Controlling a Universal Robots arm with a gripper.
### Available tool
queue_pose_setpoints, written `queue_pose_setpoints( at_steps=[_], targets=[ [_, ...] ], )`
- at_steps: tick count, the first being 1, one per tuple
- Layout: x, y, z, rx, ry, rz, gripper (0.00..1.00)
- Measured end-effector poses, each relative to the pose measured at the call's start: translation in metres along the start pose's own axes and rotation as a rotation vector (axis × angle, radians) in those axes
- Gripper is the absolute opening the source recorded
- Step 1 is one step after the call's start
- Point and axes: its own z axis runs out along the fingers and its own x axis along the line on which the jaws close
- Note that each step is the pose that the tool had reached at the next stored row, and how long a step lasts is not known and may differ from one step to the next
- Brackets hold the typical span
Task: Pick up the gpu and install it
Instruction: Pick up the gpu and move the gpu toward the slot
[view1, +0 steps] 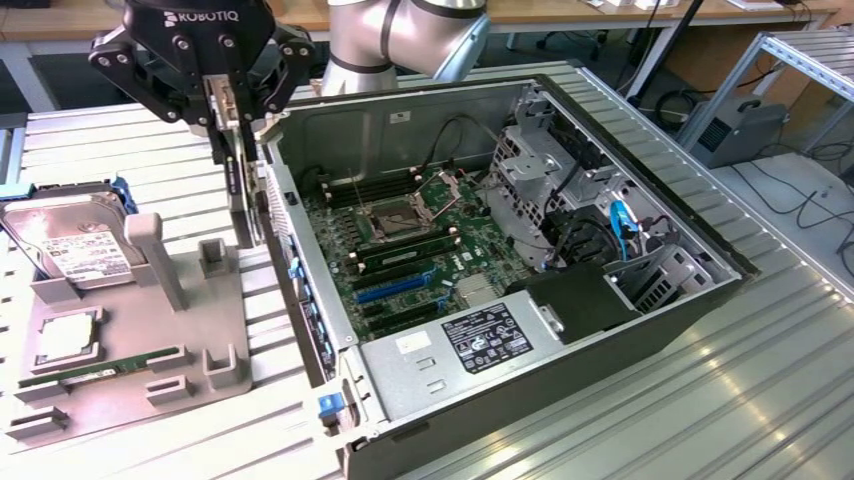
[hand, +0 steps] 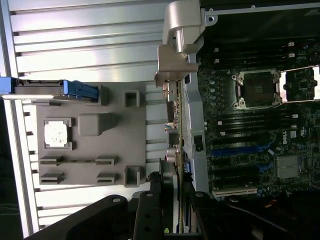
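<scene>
**Gpu gripped on edge, outside the case, not yet seated**

Left to right: the tray (view1: 147, 335); then the gripper (view1: 231, 118), pinching the gpu (view1: 246, 195) by its upper edge, with the card hanging straight below the fingers between the tray and the case (view1: 601, 390). For this carry, I judge it best to keep the card vertical, clear the case wall, and align with the blue slot (view1: 384, 289).
</scene>
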Motion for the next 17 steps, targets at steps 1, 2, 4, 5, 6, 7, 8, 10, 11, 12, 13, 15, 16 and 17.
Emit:
queue_pose_setpoints(
  at_steps=[1, 2, 4, 5, 6, 7, 8, 10, 11, 12, 13, 15, 16, 17],
  targets=[
    [-0.001, 0.0001, 0.0000, 0.0001, 0.0000, 0.000, 0.27],
    [-0.001, 0.0001, 0.0000, 0.0001, 0.0000, 0.000, 0.27],
    [-0.003, 0.0003, 0.0000, 0.0003, 0.0000, 0.000, 0.27],
    [-0.004, 0.0003, 0.0001, 0.0004, 0.0001, 0.000, 0.27],
    [-0.004, 0.0004, 0.0001, 0.0004, 0.0000, 0.000, 0.27],
    [-0.005, 0.0004, 0.0001, 0.0005, 0.0000, 0.000, 0.27],
    [-0.006, 0.0005, 0.0001, 0.0006, 0.0000, 0.000, 0.27],
    [-0.007, 0.0006, 0.0002, 0.0007, 0.0000, 0.000, 0.27],
    [-0.008, 0.0007, 0.0002, 0.0007, 0.0000, 0.000, 0.27],
    [-0.008, 0.0008, 0.0002, 0.0008, 0.0000, 0.000, 0.27],
    [-0.009, 0.0008, 0.0002, 0.0009, 0.0000, 0.000, 0.27],
    [-0.011, 0.0010, 0.0003, 0.0009, 0.0000, 0.000, 0.27],
    [-0.012, 0.0011, 0.0003, 0.0011, 0.0000, 0.000, 0.27],
    [-0.013, 0.0012, 0.0003, 0.0010, 0.0000, 0.000, 0.27]
  ],
)
